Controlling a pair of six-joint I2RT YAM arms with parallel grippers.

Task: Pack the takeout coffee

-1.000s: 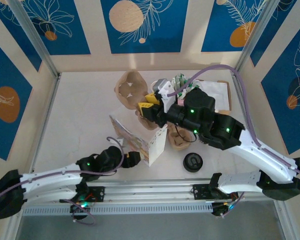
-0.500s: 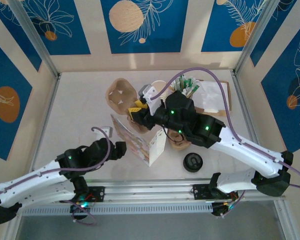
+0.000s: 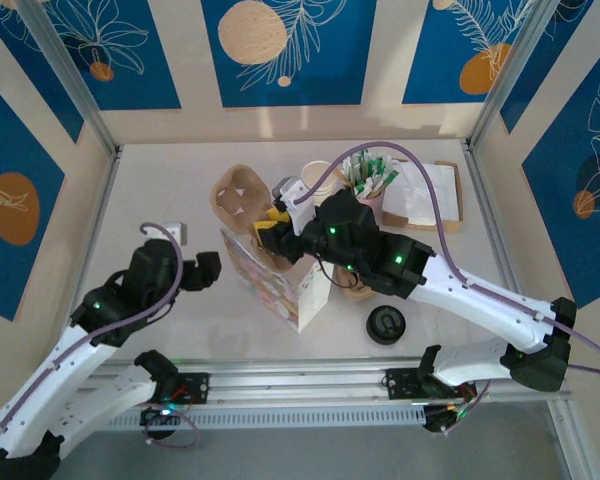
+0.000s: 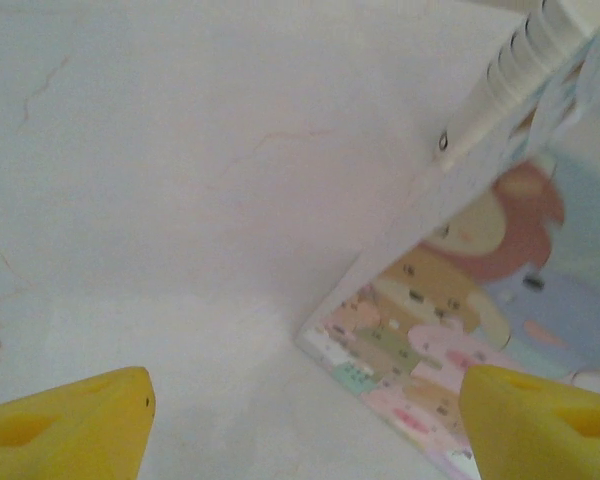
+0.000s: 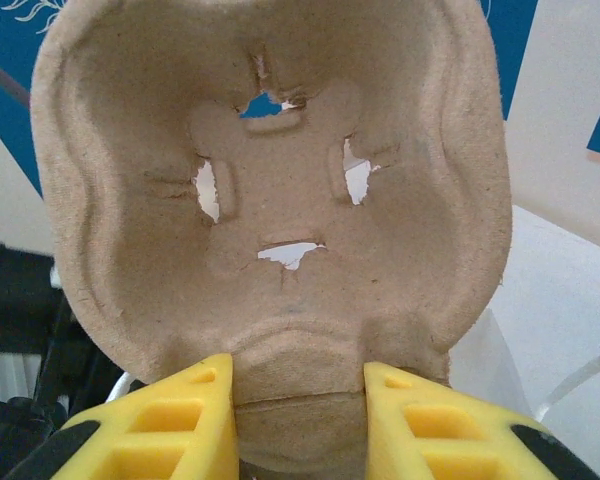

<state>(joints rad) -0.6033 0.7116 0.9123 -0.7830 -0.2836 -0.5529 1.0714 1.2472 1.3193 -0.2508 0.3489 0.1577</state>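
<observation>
At the middle of the white surface (image 3: 170, 190) you have a printed paper bag (image 3: 280, 285), standing upright, with cartoon animals on its side. Item two, the task's piece: a brown pulp cup carrier (image 3: 238, 193), held tilted up on edge just behind the bag's far-left corner. Your right hand (image 3: 271, 224) pinches it by its narrow middle. In the right wrist view the yellow fingers (image 5: 170, 425) sit either side of that narrow middle, and the carrier's cup well and its four cut slots face the camera. Item three: your left hand (image 3: 207, 270), to the left of the bag and apart from it, spread wide with nothing between. The left wrist view shows its yellow fingertips (image 4: 70, 425) at the two lower corners, bare surface between them, and the bag's lower corner just ahead on the right. Behind the right arm: a paper cup (image 3: 315, 172), and beside it a cup of green-and-white sachets (image 3: 368, 172). To the right of those: a brown tray (image 3: 460, 200) carrying white paper. By the bag's right side: a second brown pulp piece (image 3: 358, 288), partly hidden by the arm. Nearer you, right of the bag: a black lid (image 3: 386, 324) lying flat on the surface.
</observation>
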